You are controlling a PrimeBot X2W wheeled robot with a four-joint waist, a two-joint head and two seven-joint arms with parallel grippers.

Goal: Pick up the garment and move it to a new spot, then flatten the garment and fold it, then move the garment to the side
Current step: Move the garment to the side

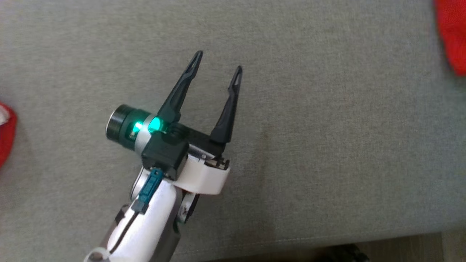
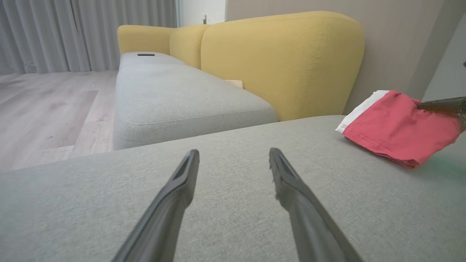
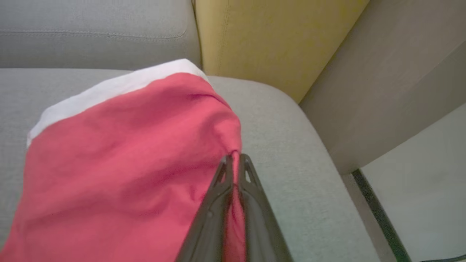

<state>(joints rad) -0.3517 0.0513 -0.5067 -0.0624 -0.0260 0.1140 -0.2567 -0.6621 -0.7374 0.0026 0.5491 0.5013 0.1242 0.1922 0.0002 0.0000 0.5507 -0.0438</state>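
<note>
I can't read any text, label, brand, number or sign on my feeds.
</note>
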